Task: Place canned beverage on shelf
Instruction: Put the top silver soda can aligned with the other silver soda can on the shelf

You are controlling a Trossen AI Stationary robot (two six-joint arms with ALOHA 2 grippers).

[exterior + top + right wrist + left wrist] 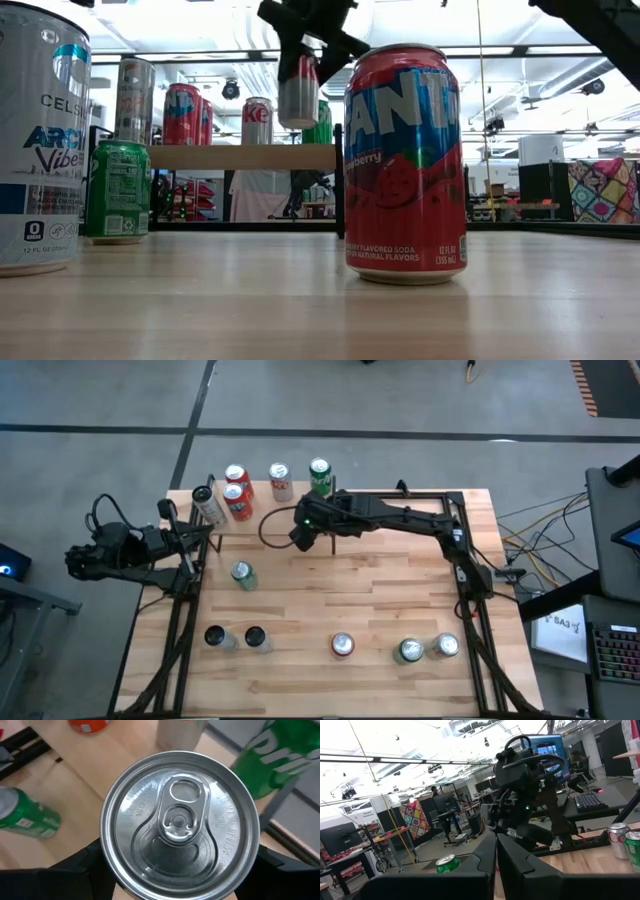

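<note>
From above, the right gripper hangs just in front of the shelf at the far edge of the worktop, clamped around a can that its own body hides here. On the shelf stand a slim silver can, two red cans, a red-and-white can and a green can. A green-topped can stands alone on the boards nearer than the shelf, well clear of the gripper. The middle of the worktop is bare wood. Five more cans line the near edge. The left gripper waits, clenched shut, at the worktop's left edge beside the shelf's end.

At table height, the held can hangs in the right gripper above the level of the shelf board, in the gap between the red-and-white can and the green one behind. A Fanta can and a Celsius can stand large in the foreground, with a small green can between the Celsius can and the shelf.

The left wrist view shows its own shut fingers, the right arm beyond, and a green can top.

The right wrist view looks down on the silver lid of the held can, gripped at both sides, with the green can of the shelf just beside it.
</note>
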